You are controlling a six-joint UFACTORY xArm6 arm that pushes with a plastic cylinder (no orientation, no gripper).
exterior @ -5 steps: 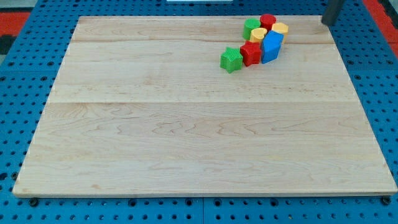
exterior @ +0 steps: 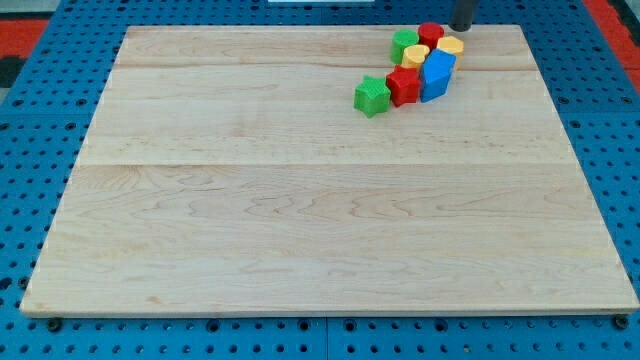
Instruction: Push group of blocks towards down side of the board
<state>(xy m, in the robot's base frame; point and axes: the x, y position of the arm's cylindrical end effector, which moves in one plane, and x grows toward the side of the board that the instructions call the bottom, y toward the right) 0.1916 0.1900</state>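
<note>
A tight cluster of blocks sits near the board's top right. It holds a green star-like block (exterior: 372, 95), a red block (exterior: 404, 85), a blue block (exterior: 437, 75), a yellow block (exterior: 416, 55), a green round block (exterior: 404, 42), a red cylinder (exterior: 430, 34) and a yellow block (exterior: 451, 45). My tip (exterior: 462, 28) is at the board's top edge, just above and right of the cluster, close to the right yellow block. I cannot tell whether it touches it.
The wooden board (exterior: 300, 200) lies on a blue pegboard table (exterior: 30, 150). Red surface shows at the view's top corners (exterior: 20, 30).
My tip has moved left along the top edge, from the view's top right corner to just above the cluster. The blocks have not moved.
</note>
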